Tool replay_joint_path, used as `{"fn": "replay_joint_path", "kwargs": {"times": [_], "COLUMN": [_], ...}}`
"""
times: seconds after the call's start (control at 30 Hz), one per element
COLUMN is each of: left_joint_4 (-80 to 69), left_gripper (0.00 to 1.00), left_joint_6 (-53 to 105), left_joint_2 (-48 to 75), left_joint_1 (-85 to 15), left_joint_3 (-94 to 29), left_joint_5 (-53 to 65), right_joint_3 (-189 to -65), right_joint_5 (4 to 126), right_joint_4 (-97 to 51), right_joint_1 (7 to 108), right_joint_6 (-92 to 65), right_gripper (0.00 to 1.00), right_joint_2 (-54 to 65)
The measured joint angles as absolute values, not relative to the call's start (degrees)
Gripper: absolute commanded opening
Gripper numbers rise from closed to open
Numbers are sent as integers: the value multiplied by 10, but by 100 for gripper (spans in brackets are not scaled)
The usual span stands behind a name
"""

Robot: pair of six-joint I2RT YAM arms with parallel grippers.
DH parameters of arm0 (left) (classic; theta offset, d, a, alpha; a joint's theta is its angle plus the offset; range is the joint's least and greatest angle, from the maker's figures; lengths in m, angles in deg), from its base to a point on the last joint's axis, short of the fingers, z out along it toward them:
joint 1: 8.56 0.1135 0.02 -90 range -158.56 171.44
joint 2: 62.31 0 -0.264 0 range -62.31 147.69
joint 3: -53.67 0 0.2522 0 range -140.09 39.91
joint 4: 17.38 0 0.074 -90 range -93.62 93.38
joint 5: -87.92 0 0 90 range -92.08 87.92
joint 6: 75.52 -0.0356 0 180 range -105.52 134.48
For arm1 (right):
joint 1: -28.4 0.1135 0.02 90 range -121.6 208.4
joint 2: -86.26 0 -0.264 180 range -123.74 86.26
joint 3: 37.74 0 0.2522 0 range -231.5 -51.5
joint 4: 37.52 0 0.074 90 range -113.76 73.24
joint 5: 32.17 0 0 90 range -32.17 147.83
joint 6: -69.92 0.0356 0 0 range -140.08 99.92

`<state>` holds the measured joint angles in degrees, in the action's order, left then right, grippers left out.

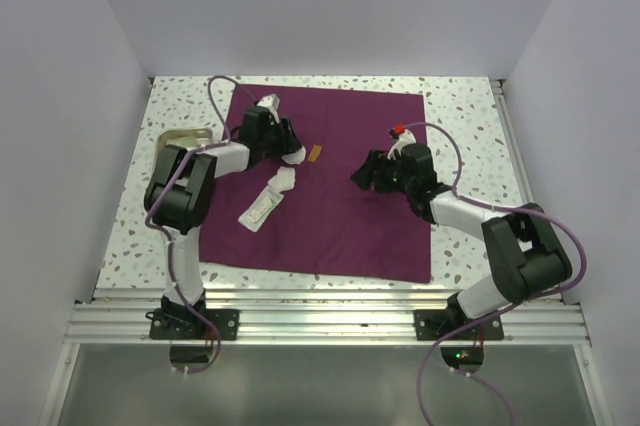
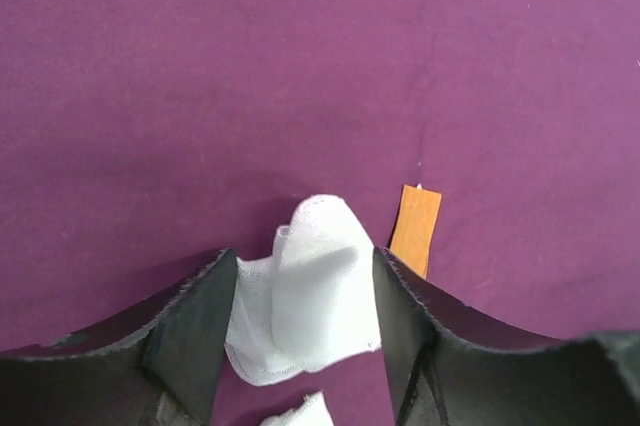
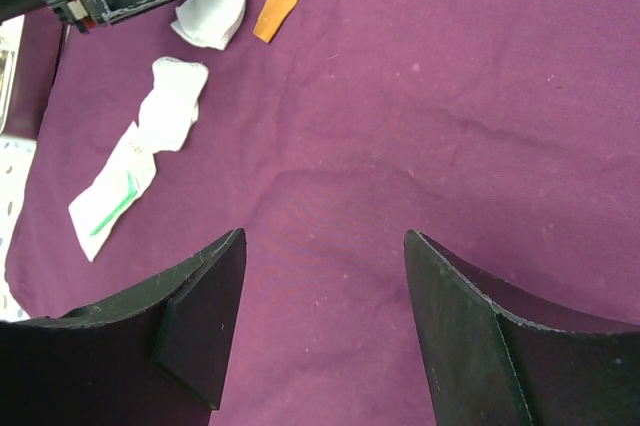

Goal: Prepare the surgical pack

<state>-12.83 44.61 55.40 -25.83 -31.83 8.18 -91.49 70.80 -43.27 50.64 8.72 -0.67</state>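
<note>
We've got L pincer (image 2: 303, 256) straddling gauze (image 2: 320, 296) for pickup, can't tell if pinched. R pincer (image 3: 324, 236) spread, hovers w/ cloth (image 3: 450, 96) beneath.

**A:** Where are the two arms?
**B:** In the top view, the left arm (image 1: 185, 186) rises at the left, and its left gripper (image 1: 291, 142) reaches toward upper centre. The right arm (image 1: 520, 251) bends from lower right toward centre.
**A:** And the jaws?
**B:** The right gripper (image 1: 362, 178) is spread wide, holding nothing. The left one's fingers flank white gauze (image 2: 315, 286); a grip is unclear
</note>
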Motion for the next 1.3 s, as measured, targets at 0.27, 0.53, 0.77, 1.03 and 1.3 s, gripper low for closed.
{"fn": "replay_joint_path", "kwargs": {"times": [0.27,0.53,0.77,1.03,1.3], "left_joint_4": [-144,-147,-117,-84,-86], "left_gripper": [18,0,0,0,0], "left_joint_6": [455,454,446,424,426], "left_joint_2": [572,574,503,360,209], "left_joint_1": [-258,-258,-258,-248,-92], "left_joint_3": [-322,-323,-310,-270,-126], "left_joint_5": [83,84,65,15,-2], "right_joint_3": [-915,-915,-915,-915,-915], "right_joint_5": [708,708,708,708,708], "right_joint_4": [-432,-432,-432,-432,-432], "right_joint_1": [506,506,506,506,509], "right_joint_6": [87,86,85,84,84], "right_gripper": [68,68,68,68,68], "right_joint_2": [-7,-7,-7,-7,-7]}}
